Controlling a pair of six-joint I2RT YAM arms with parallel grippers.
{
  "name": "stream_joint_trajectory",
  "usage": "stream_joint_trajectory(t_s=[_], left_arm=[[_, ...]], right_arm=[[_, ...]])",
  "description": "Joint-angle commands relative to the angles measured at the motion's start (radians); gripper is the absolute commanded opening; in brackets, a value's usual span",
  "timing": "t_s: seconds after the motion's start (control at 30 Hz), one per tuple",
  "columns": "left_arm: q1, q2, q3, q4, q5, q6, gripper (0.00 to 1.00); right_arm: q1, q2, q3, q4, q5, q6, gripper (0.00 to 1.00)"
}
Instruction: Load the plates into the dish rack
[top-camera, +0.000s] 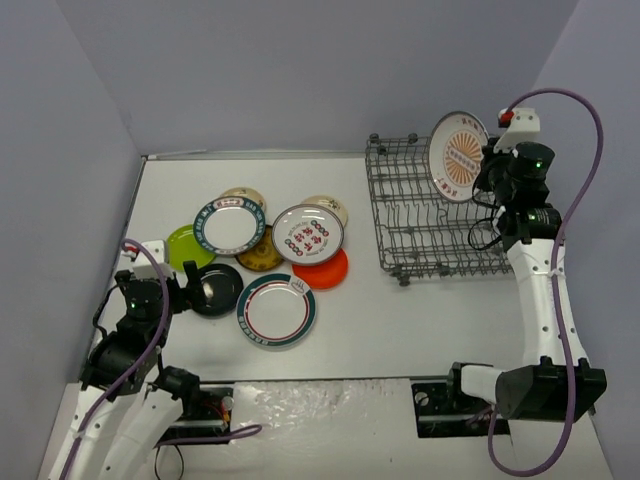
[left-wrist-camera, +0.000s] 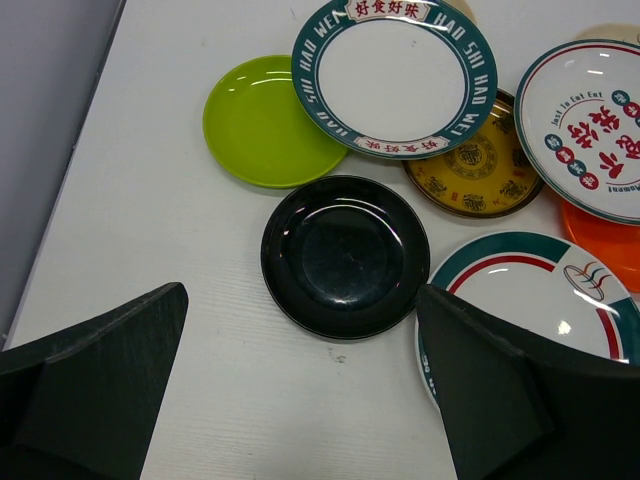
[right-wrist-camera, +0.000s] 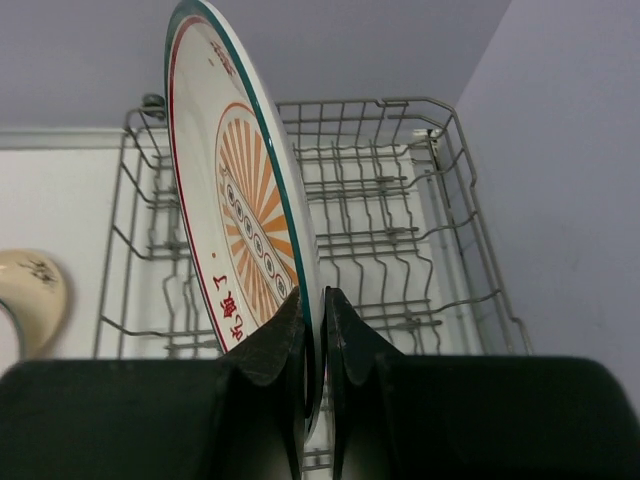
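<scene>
The plates (top-camera: 265, 250) lie mostly in a loose, overlapping cluster at nine to ten o'clock on the table (top-camera: 400, 320). The dish rack (top-camera: 430, 225) stands at two o'clock, with a strip of bare tabletop between them. One sunburst plate (right-wrist-camera: 245, 190) stands on edge over the rack's far right corner, its rim pinched in the clenched right claw (right-wrist-camera: 312, 300). Red Chinese characters run along its border, readable only from the right wrist, which also catches a cream plate (right-wrist-camera: 28, 288) at nine o'clock. The left claw (left-wrist-camera: 300, 295) hangs released, fingers spread wide and holding nothing, above the black plate (left-wrist-camera: 345, 255). Only the left wrist view makes the lettering plain: "HAO SHI HAO WEI" and red characters ring the green-rimmed plate (left-wrist-camera: 395, 70) at twelve o'clock of the black one. A lime-green plate (left-wrist-camera: 265, 120) lies at ten o'clock, a brown plate (left-wrist-camera: 475, 175) at two, and a green-and-red-banded plate (left-wrist-camera: 535, 290) just beside at four. Bare table runs from six to nine o'clock, out to the left wall (left-wrist-camera: 40, 120).
</scene>
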Motion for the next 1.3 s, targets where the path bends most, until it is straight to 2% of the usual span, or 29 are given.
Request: stream_joint_trajectory(t_s=[0.0,0.37,0.63,1.27], left_arm=[[-0.004,0.000,0.025,0.070,0.002,0.012,0.97],[-0.003,0.015,0.032,0.066,0.024,0.014,0.97],[-0.001,0.018,0.029,0.073,0.042,0.021,0.97],[-0.001,0.030,0.025,0.076,0.050,0.018,0.97]], right_arm=[[-0.067,0.149,0.114,0.074,-0.028,-0.205,0.00],[-0.222,0.368,0.256,0.202,-0.013,-0.233,0.00],[-0.246,0.448,0.319,0.202,0.047,-0.283,0.00],[-0.289,0.545,0.319,0.220,0.134,-0.358,0.00]])
